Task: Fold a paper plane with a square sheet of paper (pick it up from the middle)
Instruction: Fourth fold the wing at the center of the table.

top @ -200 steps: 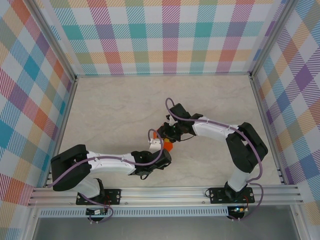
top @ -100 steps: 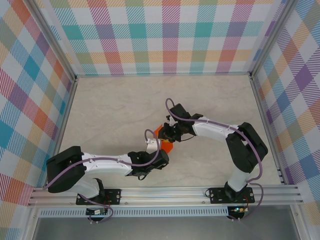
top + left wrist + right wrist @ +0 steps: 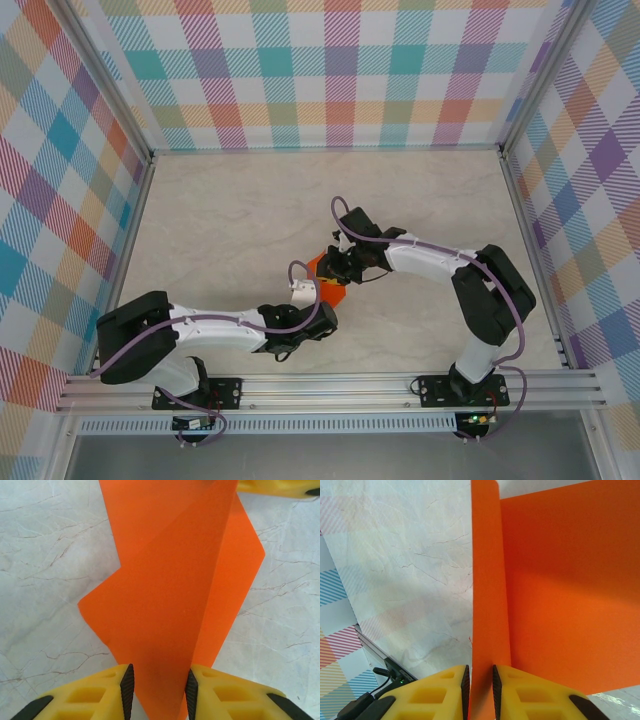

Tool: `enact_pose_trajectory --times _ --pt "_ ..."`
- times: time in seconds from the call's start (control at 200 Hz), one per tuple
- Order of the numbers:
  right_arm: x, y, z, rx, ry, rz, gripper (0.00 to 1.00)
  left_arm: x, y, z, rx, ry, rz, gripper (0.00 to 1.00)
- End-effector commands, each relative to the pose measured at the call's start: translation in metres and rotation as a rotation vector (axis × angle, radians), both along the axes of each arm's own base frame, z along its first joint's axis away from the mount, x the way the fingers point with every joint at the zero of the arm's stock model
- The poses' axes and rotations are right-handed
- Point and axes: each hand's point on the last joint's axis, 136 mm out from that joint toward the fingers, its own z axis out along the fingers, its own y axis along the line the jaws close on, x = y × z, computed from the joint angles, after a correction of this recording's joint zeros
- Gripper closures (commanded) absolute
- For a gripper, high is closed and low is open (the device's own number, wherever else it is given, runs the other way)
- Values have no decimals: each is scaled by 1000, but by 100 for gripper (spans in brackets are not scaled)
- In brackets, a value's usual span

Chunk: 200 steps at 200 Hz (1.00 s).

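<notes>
The paper plane [image 3: 331,294] is a creased bright orange sheet held just above the table between both grippers. In the left wrist view the paper plane [image 3: 170,580] narrows to a point between the yellow fingers of my left gripper [image 3: 158,685]. Those jaws stand apart, and grey table shows between the left pad and the paper's edge. In the right wrist view a narrow folded strip of the paper plane [image 3: 490,580] runs into my right gripper [image 3: 481,680], whose jaws are still part open around it. From above, my left gripper [image 3: 312,296] meets the paper from the near left and my right gripper [image 3: 337,268] from the far right.
The pale marbled table [image 3: 230,220] is walled by checked panels on three sides. An aluminium rail [image 3: 330,385] carries both arm bases along the near edge. Purple cables loop over both wrists beside the paper.
My left gripper's jaws have widened from a tight pinch and the left arm has drawn back slightly. My right gripper has narrowed around the paper. More orange now shows at the far-left side.
</notes>
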Motion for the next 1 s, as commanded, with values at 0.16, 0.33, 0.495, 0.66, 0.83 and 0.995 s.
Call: enact_pose_trajectory --times 0.16,0.33,0.495,0.66,0.83,0.995 --pt "0 -4 -2 -10 10 -3 78 -2 -10 1 -17 -7 -33 73" --pt "-1 -5 -3 -14 12 -6 78 -3 -14 3 -39 -6 -47 79" --pt "-2 -7 -4 -20 13 -3 78 -2 -16 4 -80 4 -52 83" --pt "-3 -7 -4 -23 16 -4 78 -2 -21 3 -130 24 -73 85" --pt "-4 -10 -5 -30 13 -12 78 -2 -23 3 -161 41 -83 86" --pt "-5 -10 -5 -24 15 -7 83 -1 -17 5 -157 36 -73 78"
